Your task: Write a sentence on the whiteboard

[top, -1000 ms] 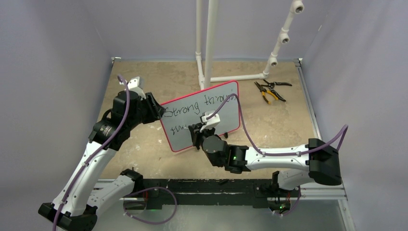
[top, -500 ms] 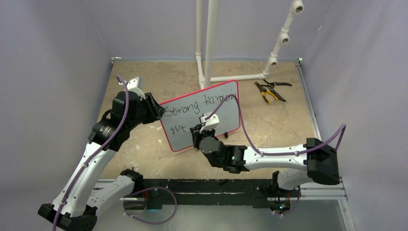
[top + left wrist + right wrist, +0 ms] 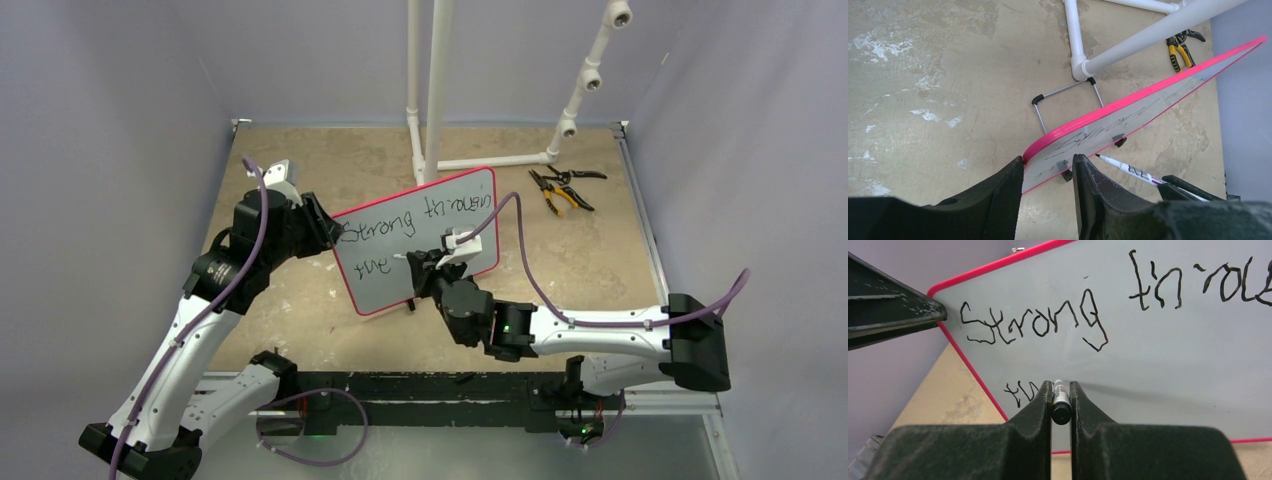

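Right gripper (image 3: 1060,390) was seen clamped on a black marker (image 3: 1060,402), its jaws pressed against the barrel on both sides and the tip pointed at the whiteboard (image 3: 1173,365). Left gripper (image 3: 1048,165) was closed over the left edge of the whiteboard, which was held upright and tilted near the middle of the table (image 3: 300,300). Compared with the frame one second earlier, the right gripper (image 3: 425,265) and its forearm were shifted to the right along the lower line, so that the word "the" was uncovered; the board and the left gripper (image 3: 325,228) were unchanged. The sentence (image 3: 385,222) was read as "Strong" followed by "throu" on the upper line. The last letters of that line were clear of the right wrist and its cable in the top view but cut off by the frame edge in the right wrist view. In the right wrist view the lower line was hidden behind the fingers after its first strokes. Contact between marker tip and board could not be judged. Pliers (image 3: 560,190) and a white pipe frame (image 3: 437,90) were noted behind the board
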Robot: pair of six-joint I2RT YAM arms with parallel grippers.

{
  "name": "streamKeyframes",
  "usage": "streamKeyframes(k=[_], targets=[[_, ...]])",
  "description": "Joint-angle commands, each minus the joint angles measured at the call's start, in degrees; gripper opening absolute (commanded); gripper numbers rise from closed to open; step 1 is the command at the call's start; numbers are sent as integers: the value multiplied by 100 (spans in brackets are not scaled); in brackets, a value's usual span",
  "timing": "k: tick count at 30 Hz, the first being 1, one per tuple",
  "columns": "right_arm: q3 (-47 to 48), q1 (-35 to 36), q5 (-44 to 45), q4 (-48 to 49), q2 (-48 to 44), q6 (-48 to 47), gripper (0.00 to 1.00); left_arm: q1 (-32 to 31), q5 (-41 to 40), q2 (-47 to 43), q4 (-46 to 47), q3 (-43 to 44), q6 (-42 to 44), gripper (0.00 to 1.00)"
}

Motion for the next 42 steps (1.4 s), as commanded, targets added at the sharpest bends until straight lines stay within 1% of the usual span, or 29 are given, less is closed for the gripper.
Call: streamKeyframes(k=[1,8,20,25,42], targets=[[-130,-11,-224,782,-109,-428,0,-2,90,-16,208,-4,-81,39],[9,-12,-392,985,114,-661,0,-2,84,25,224,14,-83,39],[153,-19,-530,888,354,-696,0,-2,85,88,288,-3,-72,39],[177,-15,-592,1010,414,-798,0,-2,86,113,319,-12,-71,39],[295,-18,-249,935,574,-799,0,-2,87,107,315,-38,-93,39]])
